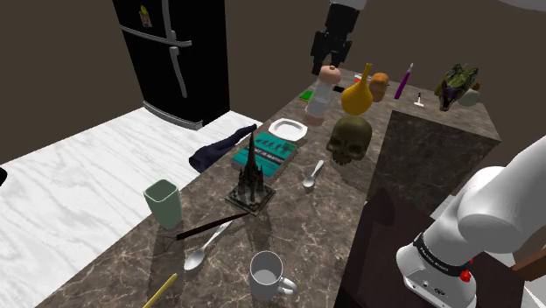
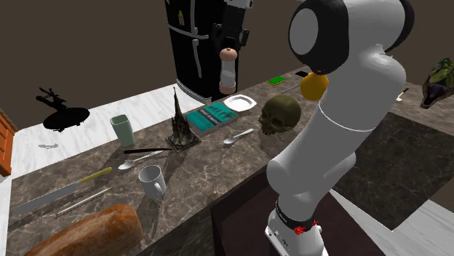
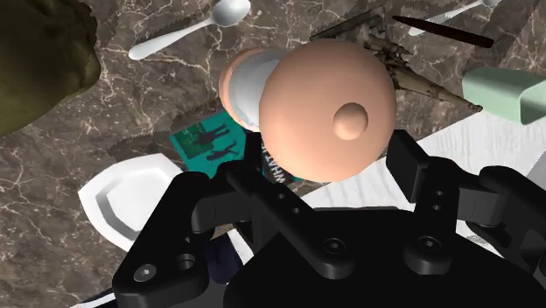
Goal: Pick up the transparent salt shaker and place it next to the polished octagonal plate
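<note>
Begin at the shoulder view's left. The white eight-sided plate (image 1: 287, 129) lies on the dark marbled counter (image 1: 289, 219), lower than your pincer (image 1: 331, 66) and off to that side of it. A teal book (image 1: 262, 156) sits just beside the plate, on the side farther from the pincer.

Next comes the pincer itself. It points straight down with the salt shaker (image 1: 320, 96) hanging directly under it. The shaker is drawn with a pale body and a rounded peach cap, not clear. In the wrist view the black fingers (image 3: 409, 162) press against opposite sides of that cap, so you have it clamped by the top. Comparing the three views, the shaker's base looks to me to be off the counter, though none of them shows the gap plainly.

Further right, a yellow vase (image 1: 356, 92) stands just beside the pincer at about the shaker's height. A dark skull (image 1: 348, 140) sits below the pincer on that same side.

By my reading the pick is done and the carry is nearly done. You have yet to lower the shaker onto the bare counter between plate and skull, stand it upright close to the plate's rim, open the pincer and lift clear.
</note>
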`<state>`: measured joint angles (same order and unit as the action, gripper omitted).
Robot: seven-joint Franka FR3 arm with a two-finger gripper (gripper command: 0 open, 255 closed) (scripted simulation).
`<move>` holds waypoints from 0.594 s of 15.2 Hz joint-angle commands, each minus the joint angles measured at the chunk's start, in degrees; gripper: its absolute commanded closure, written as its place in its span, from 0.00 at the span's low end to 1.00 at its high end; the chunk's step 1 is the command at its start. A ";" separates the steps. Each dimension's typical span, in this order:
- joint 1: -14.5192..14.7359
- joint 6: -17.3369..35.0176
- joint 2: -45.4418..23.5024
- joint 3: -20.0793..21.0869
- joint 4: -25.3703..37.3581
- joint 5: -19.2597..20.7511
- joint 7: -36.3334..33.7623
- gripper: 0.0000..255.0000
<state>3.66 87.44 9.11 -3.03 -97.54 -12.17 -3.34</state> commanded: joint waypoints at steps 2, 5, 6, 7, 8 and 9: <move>-1.28 -1.18 -5.49 -1.88 6.01 -0.07 3.06 1.00; -2.95 -3.55 -12.33 -3.72 14.47 -0.68 6.10 1.00; -2.96 -2.69 -12.03 -3.65 13.31 -0.62 6.23 1.00; -2.93 -1.84 -11.76 -3.61 12.18 -0.58 6.37 1.00; -2.90 -1.00 -11.50 -3.59 11.07 -0.53 6.50 1.00; -2.87 -0.16 -11.27 -3.57 10.00 -0.50 6.64 1.00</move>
<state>0.82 86.46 -2.29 -6.56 -86.60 -12.69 3.03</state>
